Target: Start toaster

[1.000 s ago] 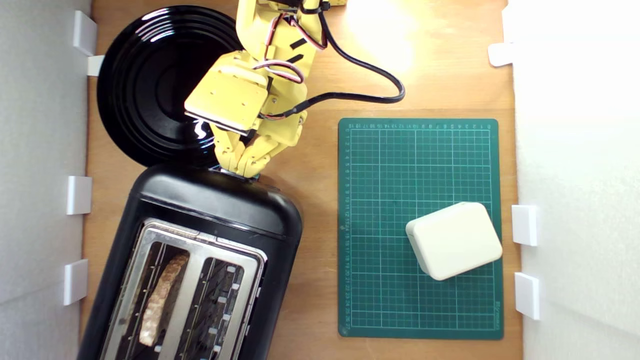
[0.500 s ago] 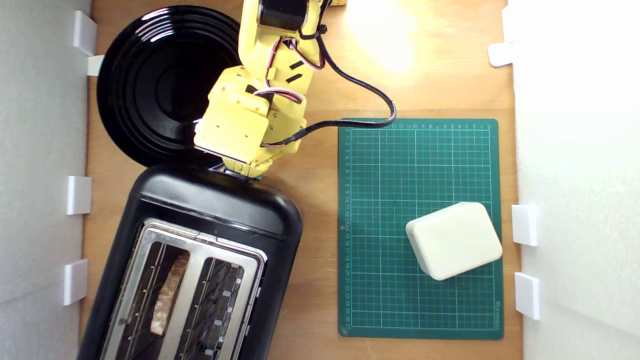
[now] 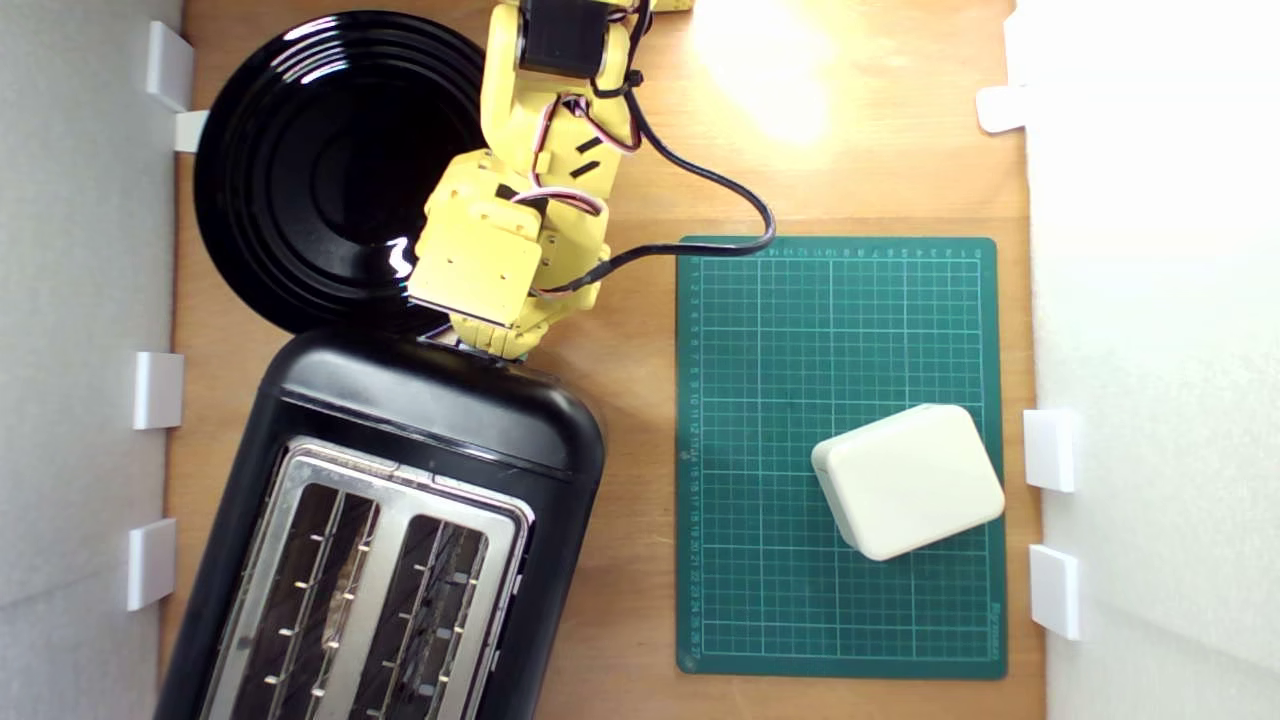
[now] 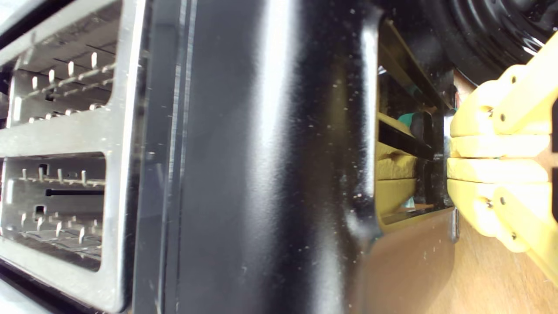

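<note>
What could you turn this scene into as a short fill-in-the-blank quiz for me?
1. The toaster has ____ slots in its silver top.
2. The white box sits on a ____ cutting mat.
3. The round plate is ____ in colour.
4. The yellow tool has its fingers pressed ____ at the toaster's end.

Missing words: two; green; black; together

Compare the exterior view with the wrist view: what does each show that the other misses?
Only the exterior view shows the green cutting mat, the cream box on it, and the whole arm. Only the wrist view shows the hand with fingers pressed together at the toaster's end wall, beside a bit of teal lever. Both show the black toaster with its two slots, where no bread shows, and the black plate.
</note>
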You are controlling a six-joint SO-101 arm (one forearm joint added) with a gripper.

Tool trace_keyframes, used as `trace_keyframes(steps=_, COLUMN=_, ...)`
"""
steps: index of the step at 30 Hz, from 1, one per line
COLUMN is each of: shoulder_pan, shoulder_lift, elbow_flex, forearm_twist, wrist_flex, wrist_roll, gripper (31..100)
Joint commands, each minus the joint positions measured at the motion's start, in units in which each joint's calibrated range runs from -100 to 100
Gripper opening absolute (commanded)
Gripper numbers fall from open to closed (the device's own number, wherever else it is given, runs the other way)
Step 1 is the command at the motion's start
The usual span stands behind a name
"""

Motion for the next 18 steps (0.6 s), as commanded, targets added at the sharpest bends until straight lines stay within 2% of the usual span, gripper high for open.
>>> trace_keyframes(steps=1, shoulder_pan=0.29, shoulder_lift=2.81, elbow_flex=2.35, forearm_twist=0.01, wrist_flex=-1.71, wrist_roll=0.15, gripper=31.5)
trace_keyframes(steps=18, shoulder_pan=2.36, shoulder_lift=12.72, elbow_flex=2.45, forearm_twist=-0.92, wrist_flex=-1.71, wrist_roll=-0.22, gripper=31.5)
